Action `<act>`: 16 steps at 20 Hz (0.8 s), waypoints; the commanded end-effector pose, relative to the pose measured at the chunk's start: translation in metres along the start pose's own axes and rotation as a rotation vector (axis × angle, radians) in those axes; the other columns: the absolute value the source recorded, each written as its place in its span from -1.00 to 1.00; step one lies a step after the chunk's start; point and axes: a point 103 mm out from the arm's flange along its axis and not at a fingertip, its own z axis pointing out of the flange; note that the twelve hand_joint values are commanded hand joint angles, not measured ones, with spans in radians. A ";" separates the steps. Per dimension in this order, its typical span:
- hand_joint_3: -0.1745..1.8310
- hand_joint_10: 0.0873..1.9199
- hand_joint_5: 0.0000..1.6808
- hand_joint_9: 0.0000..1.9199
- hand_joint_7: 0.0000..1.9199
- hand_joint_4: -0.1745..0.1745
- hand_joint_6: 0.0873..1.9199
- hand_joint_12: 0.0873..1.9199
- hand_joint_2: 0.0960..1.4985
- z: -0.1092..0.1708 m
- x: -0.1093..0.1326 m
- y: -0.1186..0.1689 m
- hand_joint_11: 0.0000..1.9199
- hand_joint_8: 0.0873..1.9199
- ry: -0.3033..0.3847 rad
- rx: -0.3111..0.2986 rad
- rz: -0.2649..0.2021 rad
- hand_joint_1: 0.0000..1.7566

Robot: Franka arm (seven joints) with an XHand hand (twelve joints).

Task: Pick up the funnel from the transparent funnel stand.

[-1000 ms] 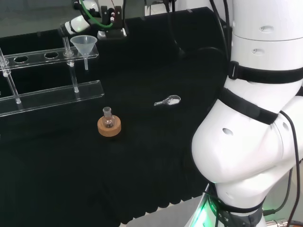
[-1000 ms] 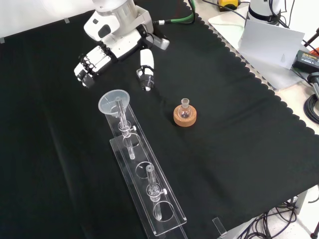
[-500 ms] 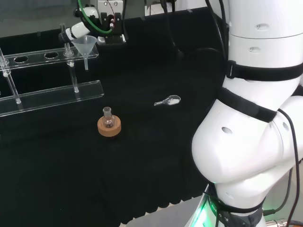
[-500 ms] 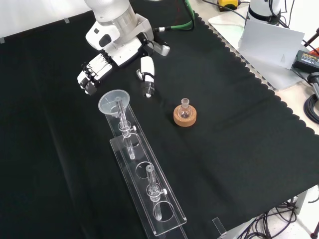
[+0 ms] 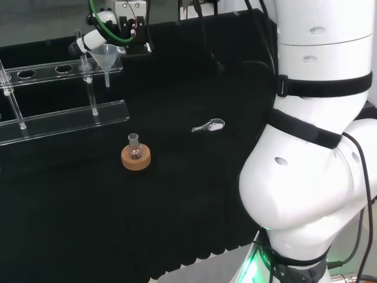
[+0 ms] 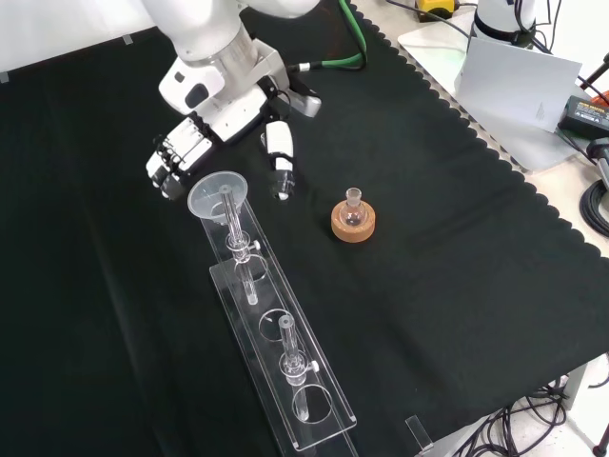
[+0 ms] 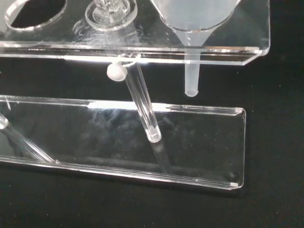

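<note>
**Hand near the funnel: risk of a knock**

Black cloth covers the desk (image 6: 457,238). On it the funnel (image 6: 216,194) sits in the end hole of the transparent funnel stand (image 6: 285,367), its stem hanging through the upper plate. The hand (image 6: 205,129) hovers just beside the funnel's rim, spread wide, holding nothing. If the fingers (image 6: 169,164) close off-centre, they may tip the funnel or push the light stand. The flask on its cork ring (image 6: 354,222) stands near.
</note>
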 end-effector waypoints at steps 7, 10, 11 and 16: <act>-0.82 -1.00 -1.00 -1.00 -0.96 0.10 -1.00 -0.71 -0.14 0.013 -0.015 0.013 -1.00 -1.00 0.002 0.084 0.045 -0.61; -0.82 -1.00 -1.00 -1.00 -0.94 0.08 -1.00 -0.57 -0.13 0.012 -0.022 0.016 -1.00 -1.00 0.022 0.095 0.059 -0.59; -0.82 -1.00 -1.00 -0.99 -0.94 0.07 -1.00 -0.49 -0.12 0.012 -0.024 0.016 -1.00 -1.00 0.023 0.095 0.060 -0.59; -0.82 -1.00 -0.99 -0.95 -0.92 0.05 -1.00 -0.24 -0.11 0.011 -0.029 0.019 -1.00 -0.95 0.029 0.093 0.059 -0.56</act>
